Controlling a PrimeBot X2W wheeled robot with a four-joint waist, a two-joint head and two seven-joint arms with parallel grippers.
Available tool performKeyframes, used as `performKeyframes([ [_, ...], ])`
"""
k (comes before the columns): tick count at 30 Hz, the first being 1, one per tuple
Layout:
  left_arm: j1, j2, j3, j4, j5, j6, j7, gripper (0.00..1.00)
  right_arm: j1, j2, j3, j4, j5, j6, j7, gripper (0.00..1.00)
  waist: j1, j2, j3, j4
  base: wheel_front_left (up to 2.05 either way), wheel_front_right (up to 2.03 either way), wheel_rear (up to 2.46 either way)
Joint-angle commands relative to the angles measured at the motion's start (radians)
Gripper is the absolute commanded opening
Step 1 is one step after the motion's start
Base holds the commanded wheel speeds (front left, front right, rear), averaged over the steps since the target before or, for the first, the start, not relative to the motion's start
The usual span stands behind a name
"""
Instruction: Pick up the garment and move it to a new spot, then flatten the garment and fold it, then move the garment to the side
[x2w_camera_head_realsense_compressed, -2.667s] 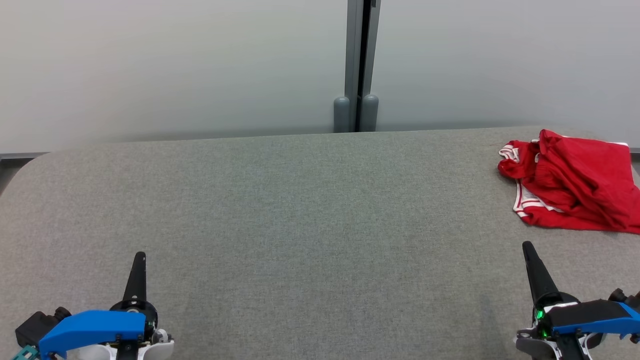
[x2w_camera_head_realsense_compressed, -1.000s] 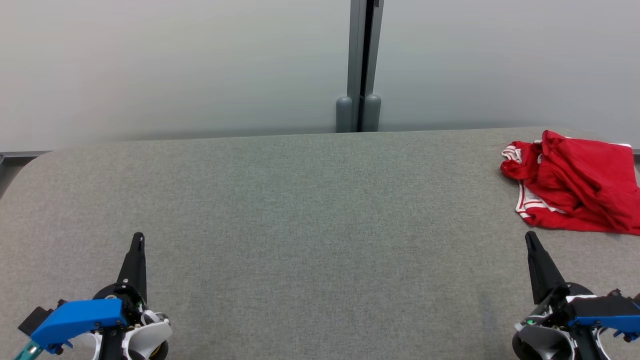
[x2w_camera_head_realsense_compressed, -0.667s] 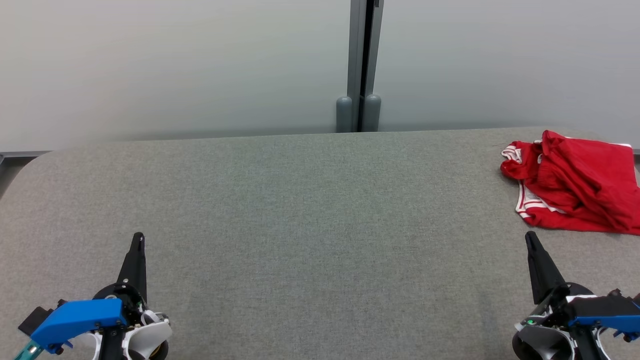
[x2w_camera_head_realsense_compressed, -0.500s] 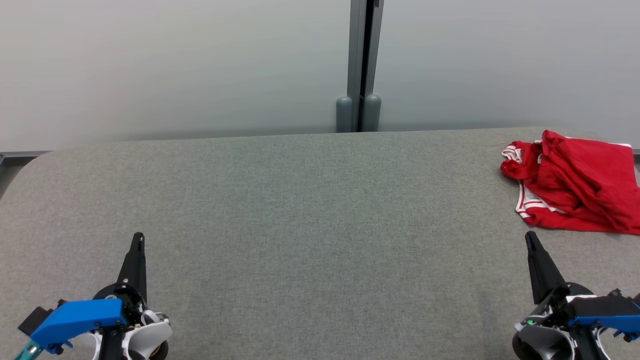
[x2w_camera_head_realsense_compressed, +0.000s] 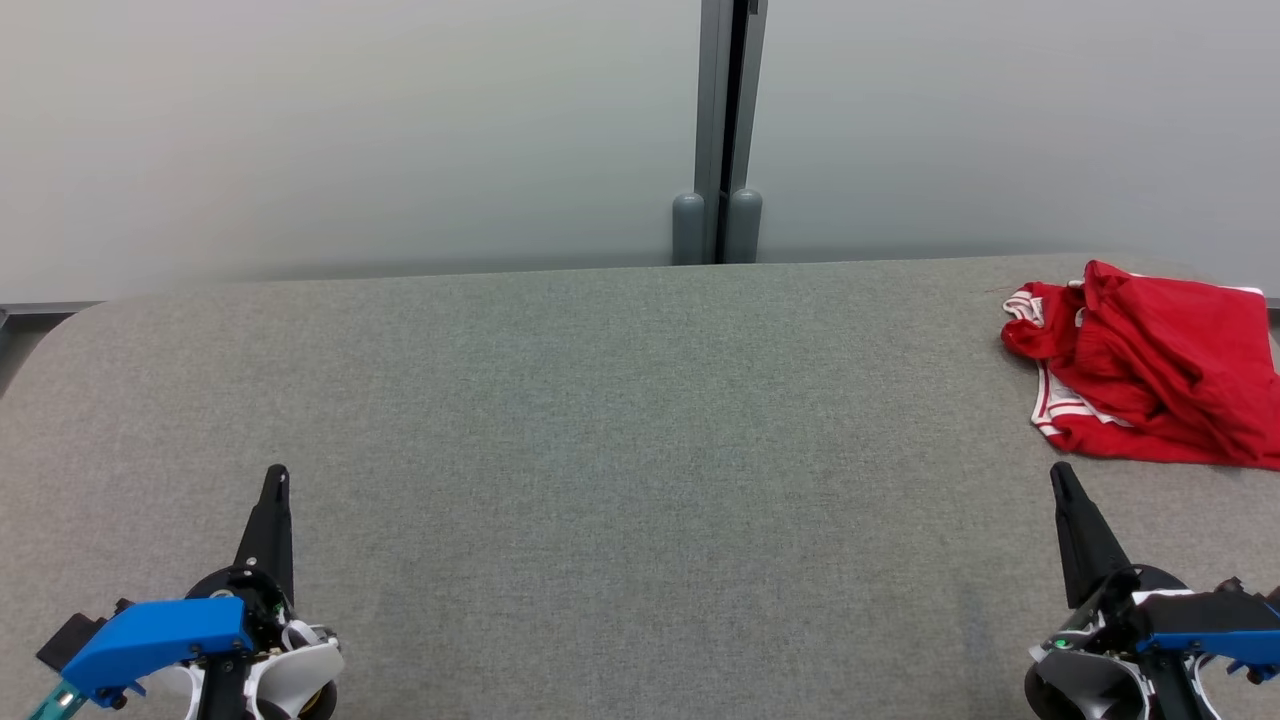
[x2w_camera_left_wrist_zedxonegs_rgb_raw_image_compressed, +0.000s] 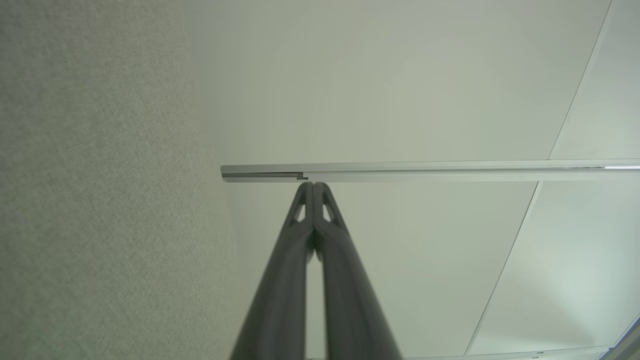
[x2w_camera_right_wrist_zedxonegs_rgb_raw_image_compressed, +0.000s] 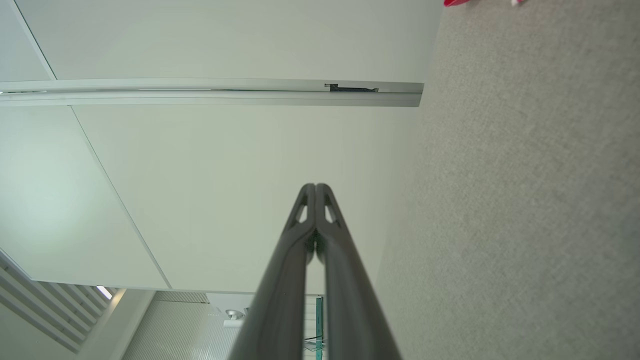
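Head view: crumpled garment (x2w_camera_head_realsense_compressed: 1150, 370) just beyond right claw (x2w_camera_head_realsense_compressed: 1057, 476), far from left claw (x2w_camera_head_realsense_compressed: 277, 476). Looks soft, light, floppy; pinch a raised fold. Both claws closed, empty.

Crumpled red garment (x2w_camera_head_realsense_compressed: 1150, 365) with white trim, table's far right

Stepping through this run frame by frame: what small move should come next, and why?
Probably reach the right gripper forward toward the red garment, opening it on the way. The garment lies crumpled and untouched at the grey table's far right, ahead of that gripper, which is shut and empty; the left gripper is far across.
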Motion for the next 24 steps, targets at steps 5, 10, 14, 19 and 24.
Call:
performKeyframes([
  [5,-0.010,-0.002,0.002,0.000,-0.003,-0.006,0.003,0.00,-0.013,-0.008,-0.003,0.000,0.003,0.000,0.003,0.00,0.0001,-0.0001,0.000,0.000,0.00,0.00,0.00],
  [10,-0.010,-0.002,0.002,0.000,-0.003,-0.006,0.003,0.00,-0.013,-0.008,-0.003,0.000,0.003,0.000,0.003,0.00,0.0001,-0.0001,0.000,0.000,0.00,0.00,0.00],
  [14,-0.010,-0.002,0.002,0.000,-0.003,-0.006,0.003,0.00,-0.013,-0.008,-0.003,0.000,0.003,0.000,0.003,0.00,0.0001,-0.0001,0.000,0.000,0.00,0.00,0.00],
  [19,-0.010,-0.002,0.002,0.000,-0.003,-0.006,0.003,0.00,-0.013,-0.008,-0.003,0.000,0.003,0.000,0.003,0.00,0.0001,-0.0001,0.000,0.000,0.00,0.00,0.00],
  [24,-0.010,-0.002,0.002,0.000,-0.003,-0.006,0.003,0.00,-0.013,-0.008,-0.003,0.000,0.003,0.000,0.003,0.00,0.0001,-0.0001,0.000,0.000,0.00,0.00,0.00],
])
